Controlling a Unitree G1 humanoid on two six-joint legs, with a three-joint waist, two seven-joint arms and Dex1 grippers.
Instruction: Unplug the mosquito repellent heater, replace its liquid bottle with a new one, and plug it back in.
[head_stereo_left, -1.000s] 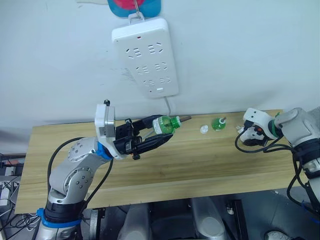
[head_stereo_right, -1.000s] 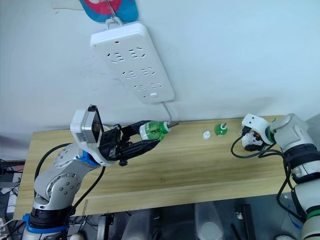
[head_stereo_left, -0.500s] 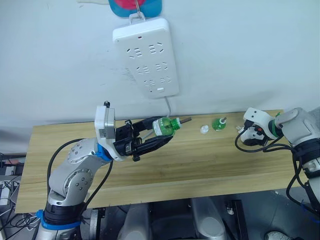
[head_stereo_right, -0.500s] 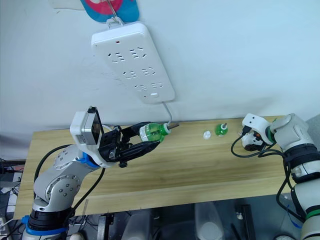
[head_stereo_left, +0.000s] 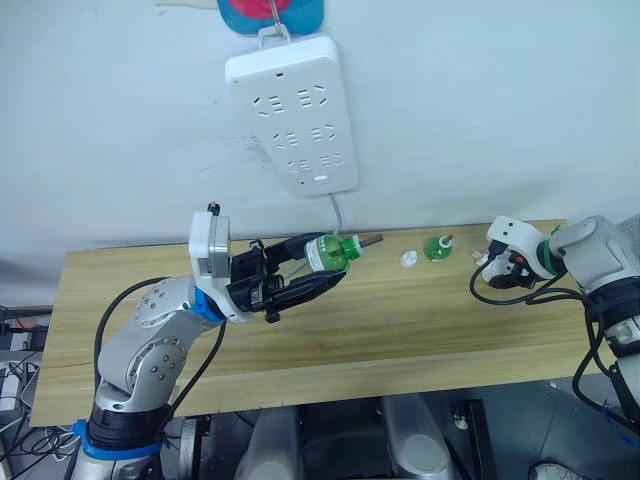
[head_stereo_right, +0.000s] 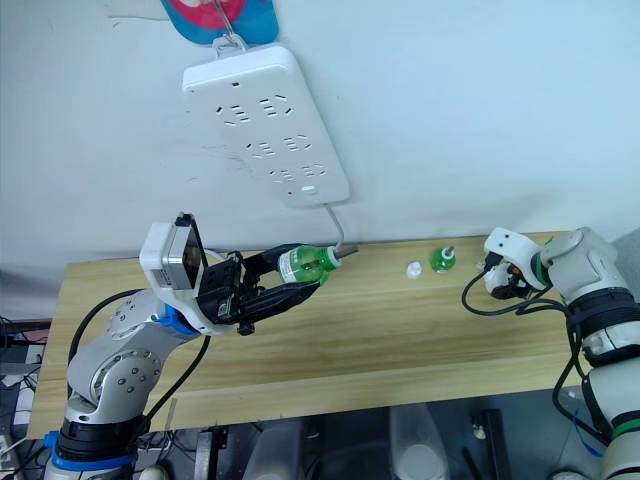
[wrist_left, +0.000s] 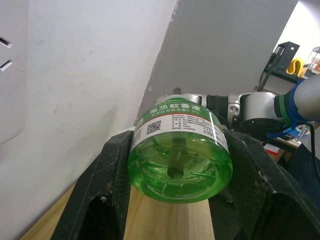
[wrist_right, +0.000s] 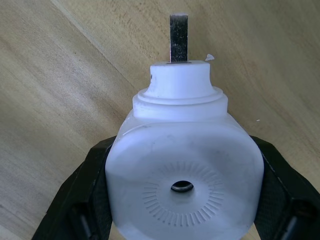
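Gripping a green bottle (head_stereo_left: 330, 252) between its two black fingers (wrist_left: 112, 170), the left gripper (head_stereo_left: 300, 270) has its jaws clamped on the bottle's sides, holding it lying nearly level above the desk (head_stereo_left: 380, 330) with the wick end pointing toward the robot's right and the clear green base facing back along the wrist. Over at the far right end of the desk, the right gripper (wrist_right: 182, 200) has its jaws closed on the mosquito repellent heater (wrist_right: 182, 165), one black finger (wrist_right: 80, 200) pressed to each flank of the white rounded body; the domed face with its small centre hole looks straight back at the wrist camera, and past the white collar a metal plug prong (wrist_right: 178, 37) sticks out over the wood grain. The heater is unplugged, resting on the desk surface near its back edge. Between the two arms, near the back of the desk by the wall, a second small green bottle (head_stereo_left: 437, 247) stands upright, and just beside it, on the left arm's side, lies a little white cap (head_stereo_left: 407, 259). Hanging on the white wall above the left arm is a long white power strip (head_stereo_left: 292, 112), tilted, its cord (head_stereo_left: 337, 212) dropping down toward the desk behind the held bottle.
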